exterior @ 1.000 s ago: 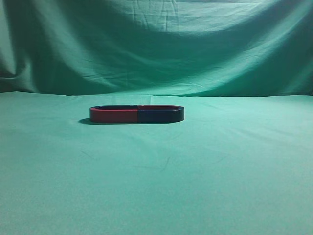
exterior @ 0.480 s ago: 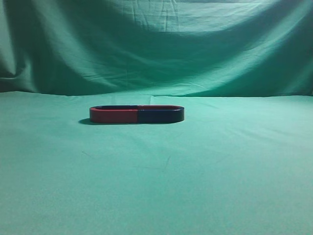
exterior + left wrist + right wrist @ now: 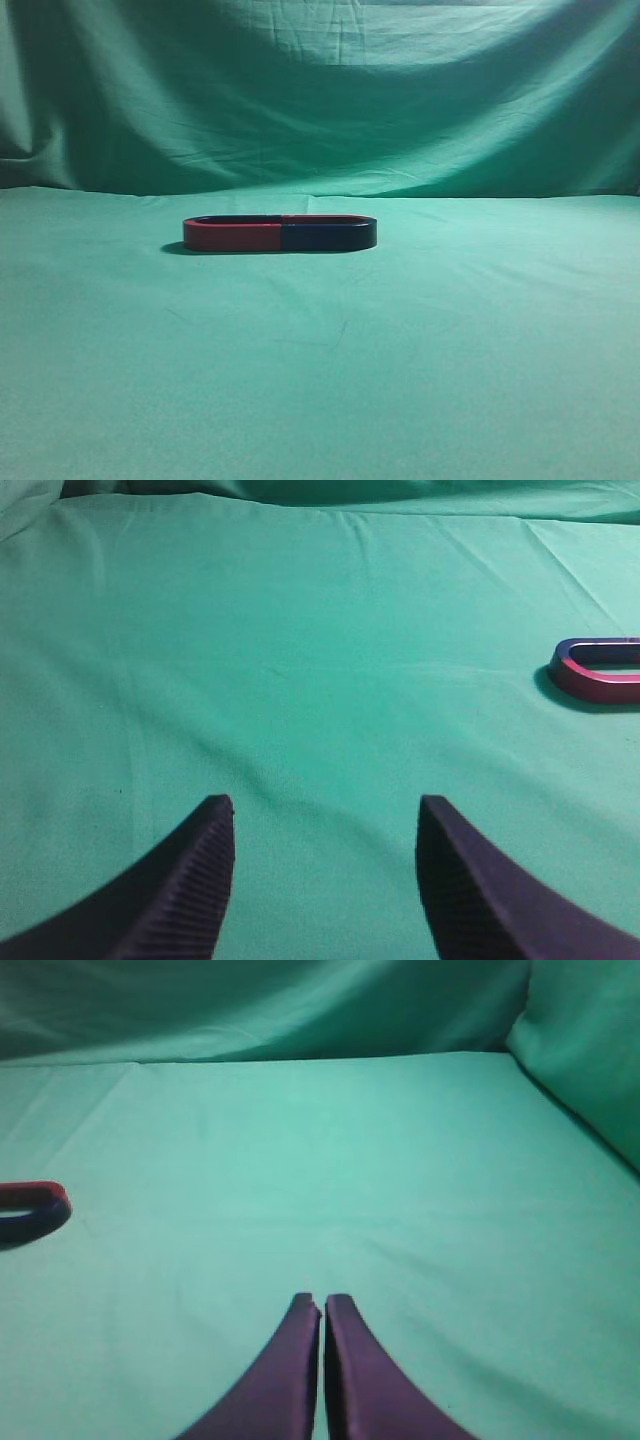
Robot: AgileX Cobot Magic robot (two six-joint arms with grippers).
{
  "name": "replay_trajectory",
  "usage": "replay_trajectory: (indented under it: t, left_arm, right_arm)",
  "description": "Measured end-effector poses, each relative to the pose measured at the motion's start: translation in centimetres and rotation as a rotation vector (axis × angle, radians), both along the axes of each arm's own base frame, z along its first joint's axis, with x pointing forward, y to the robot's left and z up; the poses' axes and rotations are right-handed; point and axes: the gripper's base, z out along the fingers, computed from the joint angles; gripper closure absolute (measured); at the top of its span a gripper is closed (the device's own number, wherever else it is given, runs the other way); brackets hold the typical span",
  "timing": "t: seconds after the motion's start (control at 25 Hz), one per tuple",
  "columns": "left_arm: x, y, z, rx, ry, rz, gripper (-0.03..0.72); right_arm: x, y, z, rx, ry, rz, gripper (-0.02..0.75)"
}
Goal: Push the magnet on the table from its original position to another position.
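A green cloth-covered table [image 3: 320,380] fills the scene, with a draped green backdrop cloth [image 3: 320,90] behind it; near the middle lie two low horseshoe magnets joined end to end into a flat oval ring. The navy magnet [image 3: 329,236], dark almost to black with a thin red rim, forms the right half of the ring in the exterior view; the red-faced magnet [image 3: 232,236] forms the left half, touching it.

The left pincer [image 3: 325,880] hangs partly open and empty above bare cloth; the red end of the ring sits ahead of it and well off to its right. The right pincer [image 3: 322,1360] has its two tips pressed together with nothing between them; the navy magnet's curved end lies ahead and far to its left, at the edge of that view; this pincer looks the nearer to the task's piece.

Judging by its look, the navy magnet is rigid, dense and smooth, and should slide flat on cloth without tipping, being so low; a closed tip set against its outer curved end or long side would suit a push rather than a grasp. The likely trouble is the red-faced magnet: it probably clings magnetically and may drag along, or the pair may pivot; loose cloth could also wrinkle ahead of the push. Nothing else lies between either pincer and the ring.
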Motion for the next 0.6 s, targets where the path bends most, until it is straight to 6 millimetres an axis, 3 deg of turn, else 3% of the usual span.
replay_trajectory:
  t: [0.2,0.6]
  left_arm:
    - [0.0,0.0,0.0,0.000,0.000,0.000,0.316]
    - [0.0,0.0,0.0,0.000,0.000,0.000,0.316]
  right_arm:
    - [0.1,0.0,-2.9,-0.001,0.055,-0.010,0.738]
    - [0.1,0.0,-2.9,0.002,0.047,-0.009,0.738]
